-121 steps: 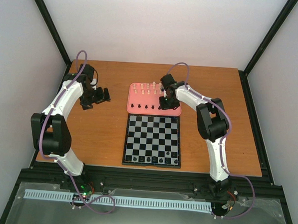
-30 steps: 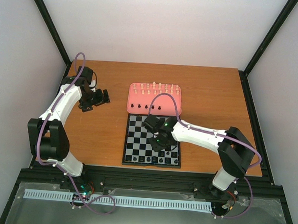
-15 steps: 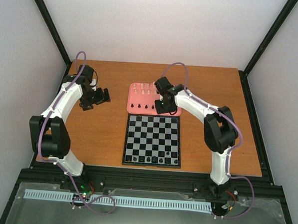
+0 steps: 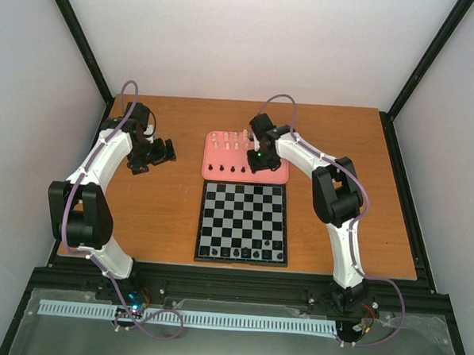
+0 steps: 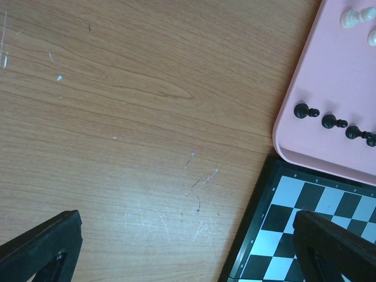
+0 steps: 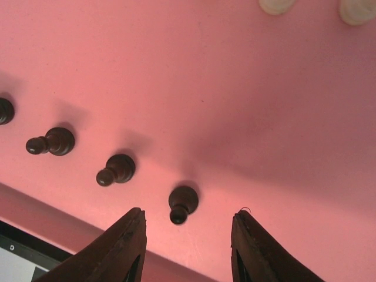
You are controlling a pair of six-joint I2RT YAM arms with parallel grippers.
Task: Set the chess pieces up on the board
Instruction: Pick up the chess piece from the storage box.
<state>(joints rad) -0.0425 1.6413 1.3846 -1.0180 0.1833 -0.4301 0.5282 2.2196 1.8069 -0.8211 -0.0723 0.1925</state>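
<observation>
The board (image 4: 243,214) lies at the table's middle, with several black chess pieces (image 4: 237,251) along its near edge. Behind it, the pink tray (image 4: 207,162) holds a row of black pawns (image 4: 222,169) and cream-white pieces (image 4: 233,137). My right gripper (image 4: 258,159) hovers over the right end of that row. In the right wrist view it (image 6: 188,235) is open, and one black pawn (image 6: 183,202) stands just ahead of the gap between the fingertips, touching neither. My left gripper (image 4: 154,152) hangs open (image 5: 187,218) over bare wood, left of the tray.
More black pawns (image 6: 117,169) stand in line to the left of the framed one. White pieces (image 6: 276,4) sit further back on the tray. The board's corner (image 5: 276,235) and the tray's edge (image 5: 294,111) show in the left wrist view.
The right arm swung from over the board back to the tray and now sits over the right end of the black pawn row. The left arm has not moved.
</observation>
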